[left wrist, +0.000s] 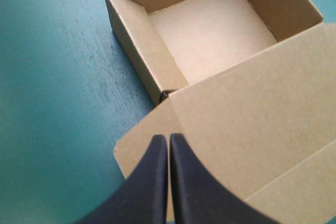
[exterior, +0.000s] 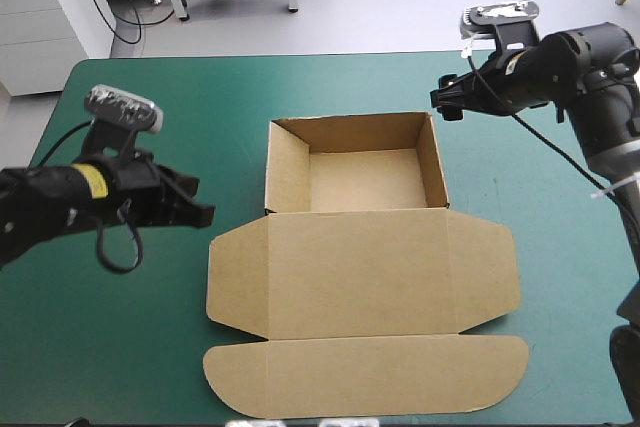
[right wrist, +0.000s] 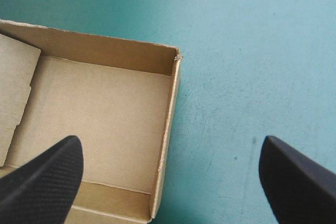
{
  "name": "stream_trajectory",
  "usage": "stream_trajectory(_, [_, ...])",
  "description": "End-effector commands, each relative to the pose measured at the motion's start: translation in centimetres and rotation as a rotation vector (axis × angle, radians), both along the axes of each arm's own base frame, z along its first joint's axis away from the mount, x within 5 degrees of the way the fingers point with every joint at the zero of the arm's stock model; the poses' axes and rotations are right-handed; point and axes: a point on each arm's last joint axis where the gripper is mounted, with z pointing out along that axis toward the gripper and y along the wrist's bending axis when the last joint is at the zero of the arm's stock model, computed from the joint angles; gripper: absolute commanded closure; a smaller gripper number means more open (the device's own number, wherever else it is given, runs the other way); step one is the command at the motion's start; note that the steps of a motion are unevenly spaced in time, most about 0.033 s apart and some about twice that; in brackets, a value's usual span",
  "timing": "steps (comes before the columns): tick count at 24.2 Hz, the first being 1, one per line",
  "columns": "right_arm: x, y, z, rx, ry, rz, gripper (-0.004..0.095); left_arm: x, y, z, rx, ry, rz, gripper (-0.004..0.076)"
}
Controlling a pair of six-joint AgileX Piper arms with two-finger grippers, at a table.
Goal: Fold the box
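While the box [exterior: 360, 267] sits lid-flat, left hand [left wrist: 168, 139] closed, right hand [exterior: 442, 104] spread apart.

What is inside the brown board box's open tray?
Nothing: the brown board box has an open tray showing only bare floor and tucked walls. The floor strip against the lid-side wall is hidden from the high view.

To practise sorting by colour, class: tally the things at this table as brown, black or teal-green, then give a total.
Brown: 1, the box, an open tray with its lid flat.
Black: 2, the left tool, shut, and the right tool, open.
Teal-green: 1, the table cover.
Total: 4.
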Motion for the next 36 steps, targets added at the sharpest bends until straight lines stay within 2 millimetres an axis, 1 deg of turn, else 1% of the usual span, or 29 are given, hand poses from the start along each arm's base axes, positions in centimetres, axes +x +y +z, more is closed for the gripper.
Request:
stream_trajectory(1, [1.4,0.5,-0.2,0.036,-0.029,0.015,0.0073,-3.5,1.8,-1.1,-0.014,0.006,-0.002,0.0731])
stream_trajectory(2, [2.7,0.8,-1.6,0.027,0.010,0.015,0.0073,-4.5,2.4,-2.2,0.001,0.012,0.003,0.0731])
stream_trajectory(3, [3.4,1.0,-2.4,0.022,0.033,0.014,0.0073,-5.0,2.8,-2.6,0.011,0.010,0.009,0.0731])
stream_trajectory(4, [4.7,1.3,-4.1,0.009,0.076,0.018,0.0074,-5.7,3.3,-3.9,0.025,0.012,0.015,0.0731])
stream_trajectory(7, [6.3,1.8,-6.4,-0.007,0.133,0.025,0.0073,-6.6,3.8,-5.8,0.013,-0.004,0.019,0.0731])
stream_trajectory(8, [7.2,2.3,-7.9,-0.016,0.171,0.033,0.0073,-7.2,4.1,-7.1,0.005,-0.018,0.022,0.0731])
stream_trajectory(9, [7.6,2.8,-8.7,-0.021,0.190,0.040,0.0073,-7.5,4.3,-8.0,0.005,-0.015,0.023,0.0731])
stream_trajectory(10, [8.0,3.4,-9.8,-0.035,0.215,0.052,0.0073,-8.2,4.7,-9.2,0.004,-0.017,0.023,0.0731])
stream_trajectory(12, [8.7,4.0,-11.2,-0.052,0.247,0.054,0.0074,-9.0,5.1,-10.9,0.013,-0.001,0.023,0.0731])
stream_trajectory(13, [8.7,4.1,-11.7,-0.055,0.259,0.055,0.0073,-9.3,5.2,-11.4,0.012,0.003,0.022,0.0731])
stream_trajectory(14, [8.7,4.2,-12.9,-0.060,0.298,0.051,0.0073,-9.6,5.4,-12.0,0.013,0.008,0.022,0.0731])
stream_trajectory(15, [8.6,4.1,-13.7,-0.066,0.324,0.051,0.0073,-9.8,5.5,-12.3,0.012,0.007,0.022,0.0731])
stream_trajectory(16, [8.3,4.0,-14.9,-0.081,0.362,0.055,0.0073,-10.1,5.7,-12.4,0.008,0.000,0.022,0.0731])
stream_trajectory(17, [8.3,4.0,-15.4,-0.083,0.369,0.054,0.0073,-10.2,5.7,-12.4,0.006,-0.005,0.022,0.0731])
stream_trajectory(21, [8.3,4.2,-15.9,-0.059,0.370,0.051,0.0073,-10.4,5.8,-12.2,-0.010,-0.032,0.023,0.0731])
stream_trajectory(32, [8.2,4.3,-15.9,-0.039,0.379,0.040,0.0082,-10.3,5.8,-12.0,-0.019,-0.047,0.024,0.0731])
stream_trajectory(34, [8.2,4.3,-15.9,-0.038,0.386,0.037,0.0130,-10.3,5.8,-12.0,-0.019,-0.047,0.024,0.0731])
stream_trajectory(36, [8.1,4.3,-15.9,-0.040,0.397,0.036,0.0241,-10.3,5.8,-12.0,-0.019,-0.047,0.024,0.0731])
